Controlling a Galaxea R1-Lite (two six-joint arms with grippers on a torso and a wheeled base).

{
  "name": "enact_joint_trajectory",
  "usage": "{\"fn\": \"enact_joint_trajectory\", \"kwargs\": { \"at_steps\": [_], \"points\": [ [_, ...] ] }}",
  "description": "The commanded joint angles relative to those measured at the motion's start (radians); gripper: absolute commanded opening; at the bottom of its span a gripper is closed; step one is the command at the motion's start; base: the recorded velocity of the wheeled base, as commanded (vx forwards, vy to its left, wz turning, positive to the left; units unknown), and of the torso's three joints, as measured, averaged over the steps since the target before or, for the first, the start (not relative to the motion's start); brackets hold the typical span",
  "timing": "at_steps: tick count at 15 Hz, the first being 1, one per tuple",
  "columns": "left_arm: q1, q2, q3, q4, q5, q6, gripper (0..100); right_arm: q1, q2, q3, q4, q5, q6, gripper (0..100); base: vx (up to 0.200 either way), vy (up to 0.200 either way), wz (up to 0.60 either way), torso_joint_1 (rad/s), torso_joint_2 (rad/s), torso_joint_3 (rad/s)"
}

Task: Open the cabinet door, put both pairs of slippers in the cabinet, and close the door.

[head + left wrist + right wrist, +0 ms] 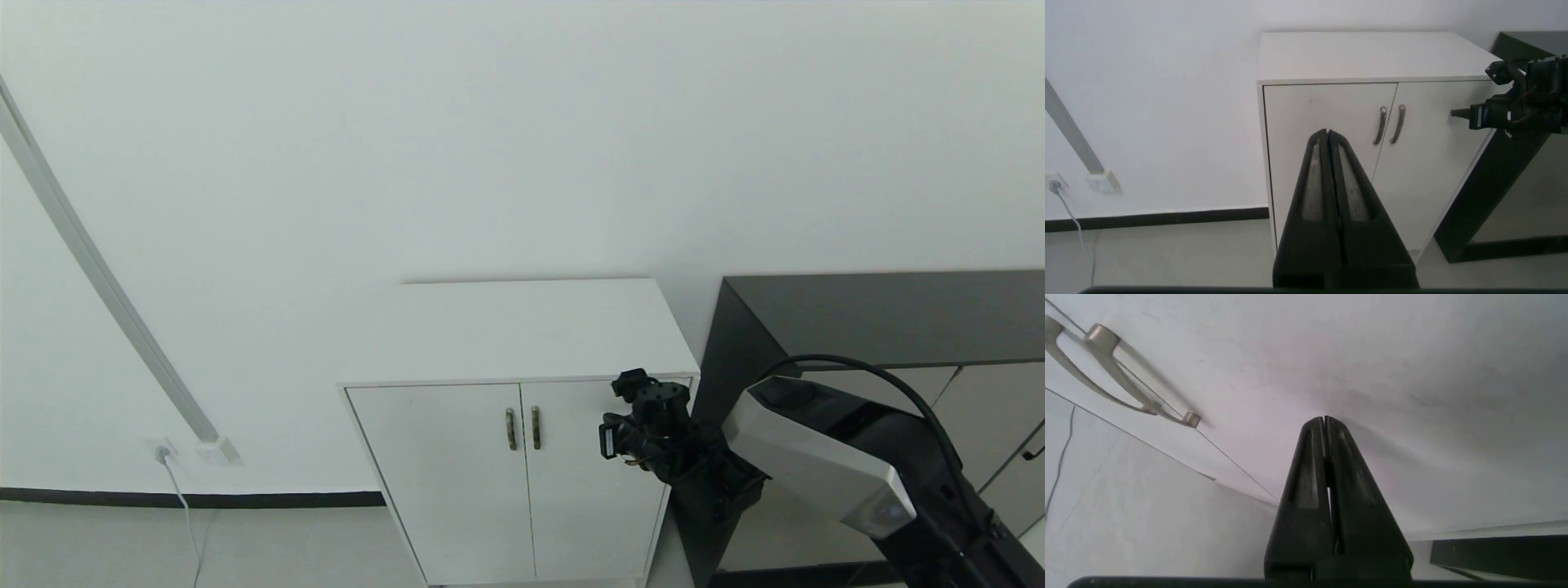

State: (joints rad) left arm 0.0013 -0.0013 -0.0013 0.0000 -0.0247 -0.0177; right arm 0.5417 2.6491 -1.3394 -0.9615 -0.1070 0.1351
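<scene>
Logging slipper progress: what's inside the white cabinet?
Nothing of the inside shows. Both doors of the white cabinet are shut, their handles side by side at the middle, so any contents are covered. The right tool hovers shut before the right door.

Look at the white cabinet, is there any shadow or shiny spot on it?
Head view: even light, just a thin shadow line under the cabinet top. Right wrist view: a soft grey shadow on the door near the tip of the right end effector, and the metal handles catch a pale glint. Left wrist view: no glare on the cabinet.
</scene>
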Motion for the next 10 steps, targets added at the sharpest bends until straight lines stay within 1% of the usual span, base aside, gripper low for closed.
{"fn": "enact_joint_trajectory", "kwargs": {
  "at_steps": [1, 5, 6, 8, 10],
  "points": [
    [0.000, 0.001, 0.000, 0.000, 0.000, -0.001, 0, 0.004, -0.008, 0.002, 0.001, 0.001, 0.000, 0, 0.000, 0.000, 0.00, 0.000, 0.00, 0.000],
    [0.000, 0.001, 0.000, 0.000, 0.000, -0.001, 0, 0.014, -0.014, 0.000, 0.001, 0.001, 0.000, 0, 0.000, 0.000, 0.00, 0.000, 0.00, 0.000],
    [0.000, 0.001, 0.000, 0.000, 0.000, -0.001, 0, 0.015, -0.031, 0.020, 0.000, 0.001, 0.000, 0, 0.000, 0.000, 0.00, 0.000, 0.00, 0.000],
    [0.000, 0.001, 0.000, 0.000, 0.000, -0.001, 0, 0.021, -0.089, 0.109, -0.023, 0.004, 0.001, 0, 0.000, 0.000, 0.00, 0.000, 0.00, 0.000],
    [0.000, 0.001, 0.000, 0.000, 0.000, -0.001, 0, 0.034, -0.153, 0.230, -0.108, 0.006, 0.001, 0, 0.000, 0.000, 0.00, 0.000, 0.00, 0.000]
  ]
}}
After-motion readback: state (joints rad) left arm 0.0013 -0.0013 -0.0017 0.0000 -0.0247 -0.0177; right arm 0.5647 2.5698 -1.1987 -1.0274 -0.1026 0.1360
